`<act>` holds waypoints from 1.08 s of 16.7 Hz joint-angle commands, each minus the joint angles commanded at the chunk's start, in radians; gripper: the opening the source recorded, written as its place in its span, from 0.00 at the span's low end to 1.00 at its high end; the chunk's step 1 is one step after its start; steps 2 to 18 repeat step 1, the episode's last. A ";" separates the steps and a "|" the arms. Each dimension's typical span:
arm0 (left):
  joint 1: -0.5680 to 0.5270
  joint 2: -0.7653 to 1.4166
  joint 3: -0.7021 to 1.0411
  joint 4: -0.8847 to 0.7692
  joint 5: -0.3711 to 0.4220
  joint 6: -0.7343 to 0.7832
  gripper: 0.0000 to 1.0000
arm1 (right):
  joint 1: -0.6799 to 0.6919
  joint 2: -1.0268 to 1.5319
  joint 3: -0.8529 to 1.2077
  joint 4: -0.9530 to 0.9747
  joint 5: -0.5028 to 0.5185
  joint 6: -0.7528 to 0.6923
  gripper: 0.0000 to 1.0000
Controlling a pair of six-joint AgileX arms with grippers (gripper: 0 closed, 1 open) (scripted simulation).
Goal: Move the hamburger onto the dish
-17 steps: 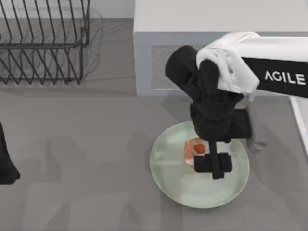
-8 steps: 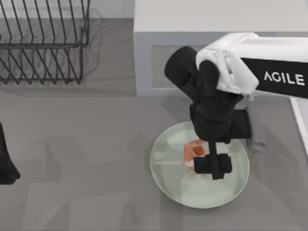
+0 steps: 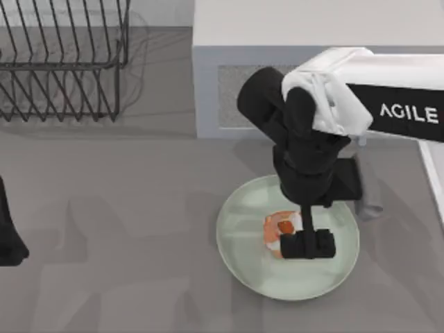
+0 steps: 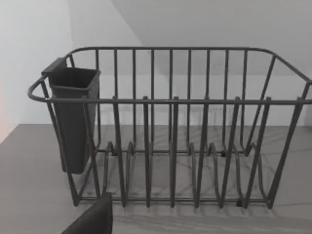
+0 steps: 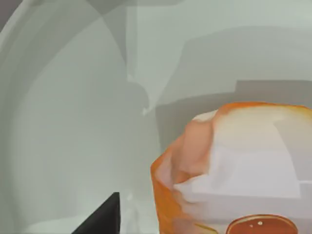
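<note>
Right gripper sits low over the dish, near its middle, reaching in from the right arm at the bench's right side. Hamburger lies directly against the gripper, on its left side in the top view, within the dish's rim. Cannot tell whether the gripper is pinching the hamburger or spread around it; the black body hides the contact. In the right wrist view the hamburger is very close to the camera, with pale green dish surface behind it. Microwave stands beyond the gripper, behind the dish. Left arm parked at the bench's left edge; its wrist view faces a wire dish rack holding a dark cutlery cup.
</note>
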 joint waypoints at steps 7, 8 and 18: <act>0.000 0.000 0.000 0.000 0.000 0.000 1.00 | 0.000 0.000 0.000 0.000 0.000 0.000 1.00; 0.000 0.000 0.000 0.000 0.000 0.000 1.00 | 0.000 0.000 0.000 0.000 0.000 0.000 1.00; 0.000 0.000 0.000 0.000 0.000 0.000 1.00 | 0.000 0.000 0.000 0.000 0.000 0.000 1.00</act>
